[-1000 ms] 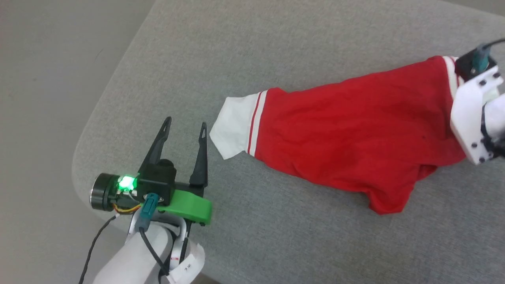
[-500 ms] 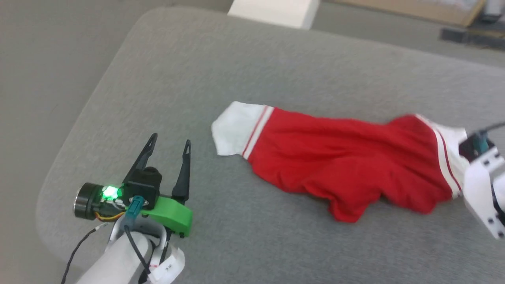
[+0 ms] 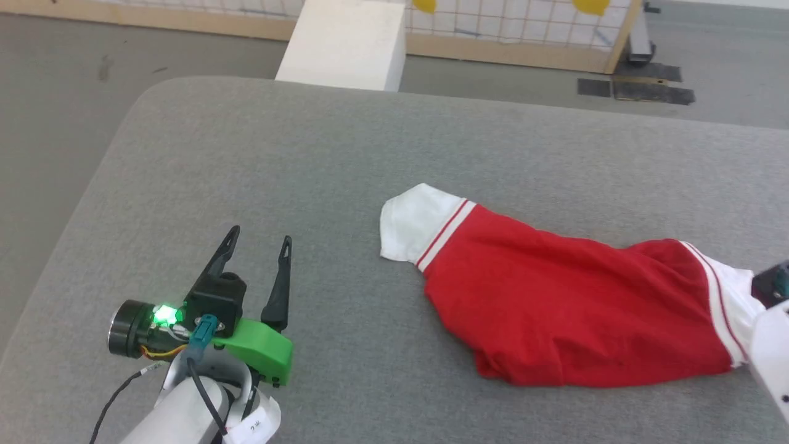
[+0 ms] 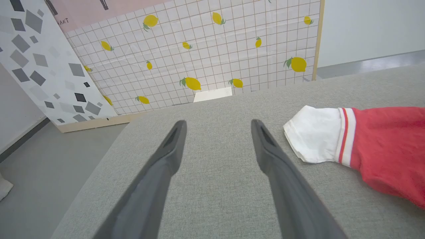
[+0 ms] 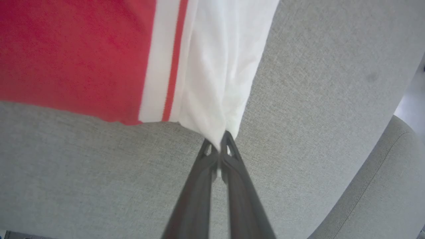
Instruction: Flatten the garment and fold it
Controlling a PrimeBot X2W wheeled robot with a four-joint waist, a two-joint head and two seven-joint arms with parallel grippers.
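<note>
The garment (image 3: 573, 308), a red shirt with white sleeves edged in red stripes, lies bunched lengthwise on the grey padded table (image 3: 320, 160). One white sleeve (image 3: 413, 228) points toward my left gripper (image 3: 257, 240), which hovers open and empty to the shirt's left. In the left wrist view the same sleeve (image 4: 313, 134) lies just right of my left gripper (image 4: 217, 124). My right gripper (image 5: 218, 141) is shut on the corner of the other white sleeve (image 5: 219, 66). In the head view my right wrist housing (image 3: 770, 345) sits at that sleeve's end. The print is hidden.
A white block (image 3: 345, 43) stands beyond the table's far edge, before a lemon-patterned grid panel (image 4: 206, 56). The table's rounded left corner (image 3: 132, 108) drops to grey floor. A second grey cushion edge (image 5: 375, 199) shows at the right wrist view's lower right.
The head camera has tilted up, bringing the far edge and room into view. The shirt has been dragged rightward by my right gripper and lies more stretched out. My left gripper stays open.
</note>
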